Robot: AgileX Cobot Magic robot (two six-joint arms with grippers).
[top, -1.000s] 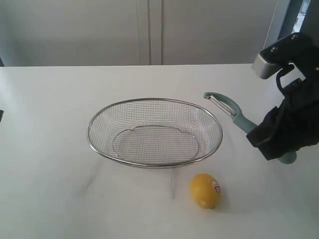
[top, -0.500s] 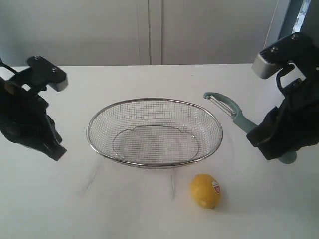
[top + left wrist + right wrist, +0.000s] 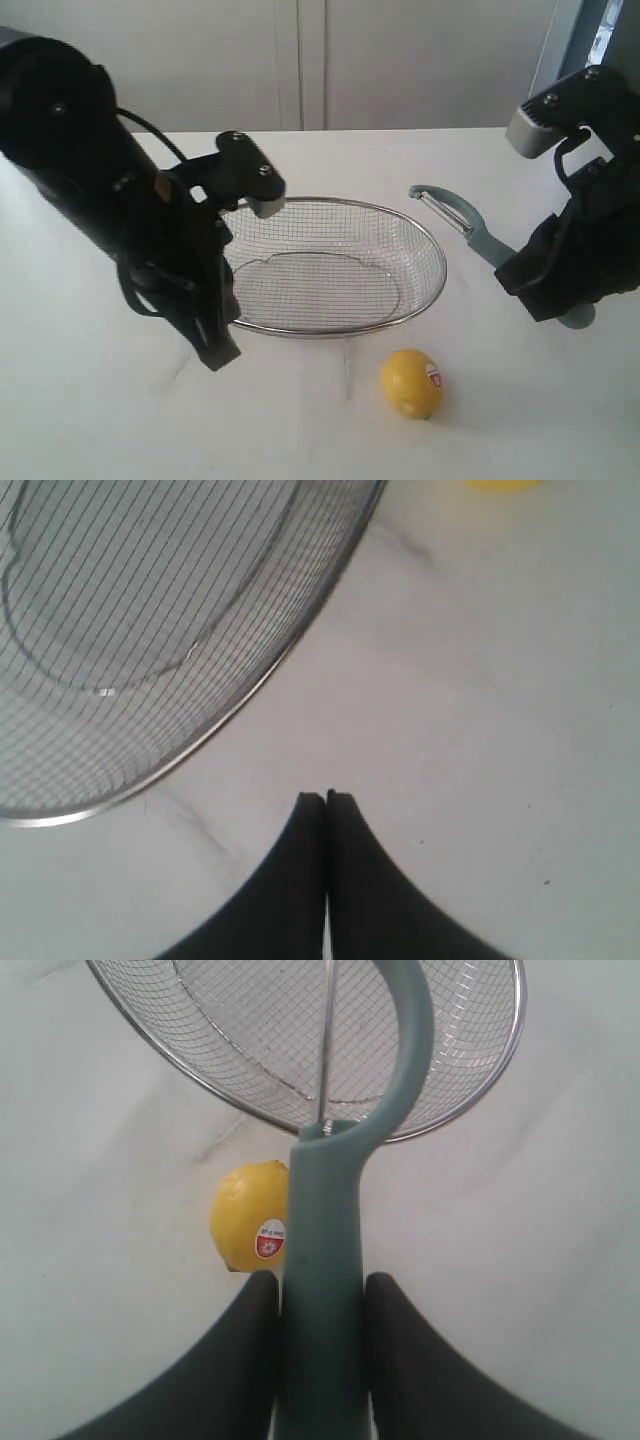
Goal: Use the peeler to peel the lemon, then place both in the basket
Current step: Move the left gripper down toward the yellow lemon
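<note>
— Silver wire mesh, item one: the basket (image 3: 312, 199), wide, shallow, nothing in it. What sits nearest the jaws?

— For the left gripper (image 3: 326, 798), the basket's rim, just beyond its tips and off to one side. Its jaws are pressed together and hold nothing, well above the bare table (image 3: 90, 420). They do not touch it.

— Item two?

— One yellow lemon (image 3: 411, 383), sticker showing, unpeeled. It lies on the table outside the basket, well ahead of the left tips and apart from them.

— Item three?

— One pale teal peeler (image 3: 470, 230), handle clamped in the right gripper (image 3: 320, 1295), whose jaws stand partway apart, at the handle's width. It is held by its tail, so the curved head and blade project free past the tips, toward the basket. The lemon lies beyond those tips, beside the handle's line, not touching.

— Reason for the arrangement?

— My reading: the blade end is kept clear for scraping, and the fruit sits out where both arms can reach it. The closed left jaws would need to part before steadying the lemon.

— Status?

— Peeling not begun; nothing in the basket.
</note>
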